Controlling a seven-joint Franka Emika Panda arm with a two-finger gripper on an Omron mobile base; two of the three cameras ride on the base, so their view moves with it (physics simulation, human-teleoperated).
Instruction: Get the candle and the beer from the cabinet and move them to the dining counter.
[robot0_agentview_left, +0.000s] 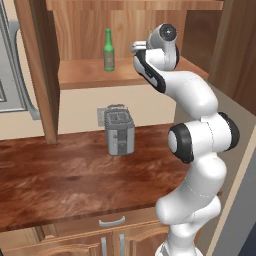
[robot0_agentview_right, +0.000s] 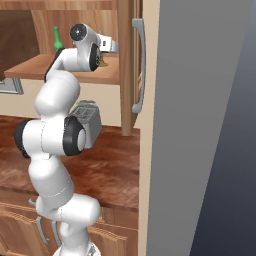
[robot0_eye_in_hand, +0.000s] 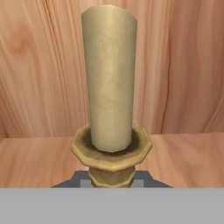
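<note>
Arm: it reaches up and into the open cabinet (robot0_agentview_left: 125, 75), wrist level with the shelf, right of the beer (robot0_agentview_left: 108, 50).
Candle: the candle (robot0_eye_in_hand: 109, 87) stands upright on the cabinet shelf, dead ahead in the hand view and very close, its brass holder low between the two dark tips.
Gripper: the gripper (robot0_eye_in_hand: 110, 180) has a tip either side of the holder's stem; whether they press on it or stand just clear, I cannot tell.
Beer: on the same shelf, upright, well to the left of the hand, untouched.
Dining counter: not judged from here; the wood top below carries a grey toaster (robot0_agentview_left: 119, 131), so the drop-off looks a drive away.
Risk, grip height: the tips sit high on the holder, and a squeeze there on a faceted brass stem could slip or twist, so the tall taper tips.
Risk, pull-out: dragging back before lifting could catch the flat base on the shelf and topple the candle.
Risk, clearance: the cabinet door (robot0_agentview_right: 131, 65) hangs close on the right; a wide swing could clip it.
Risk, neighbour: a leftward sweep could knock the bottle.
</note>
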